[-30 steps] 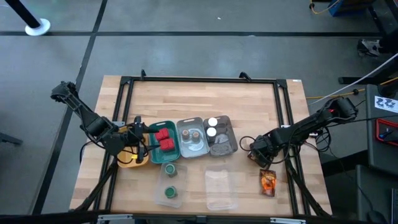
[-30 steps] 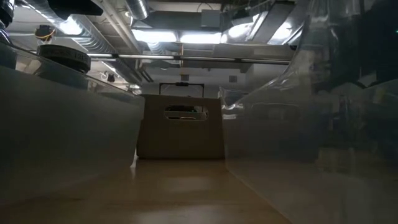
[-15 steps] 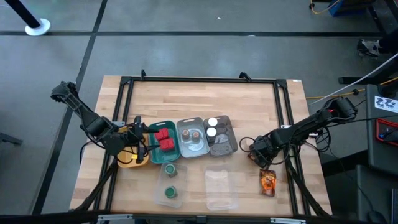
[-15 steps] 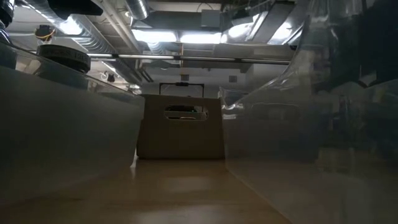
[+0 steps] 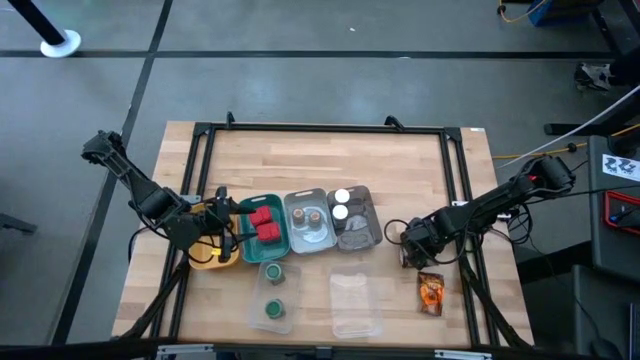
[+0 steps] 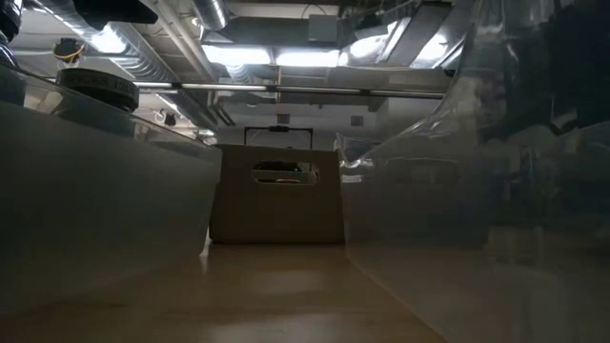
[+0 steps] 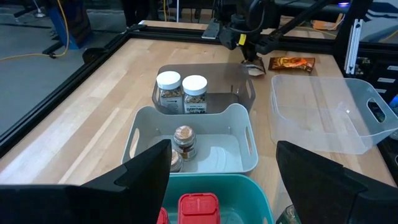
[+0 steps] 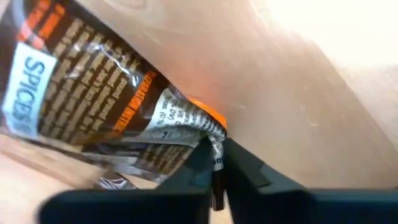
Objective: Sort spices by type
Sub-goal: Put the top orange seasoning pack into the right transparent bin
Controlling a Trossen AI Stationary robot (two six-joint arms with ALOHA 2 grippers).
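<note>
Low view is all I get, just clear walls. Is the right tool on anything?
Observer: Yes. The right tool is pinched on the edge of a brown pouch, just right of the grey tray.
Operator: Other pouch?
Observer: The orange-red pouch lies flat on the wood, nearer the front edge, untouched.
Operator: Left tool?
Observer: The left tool is open, at the left end of the teal tray.
</note>
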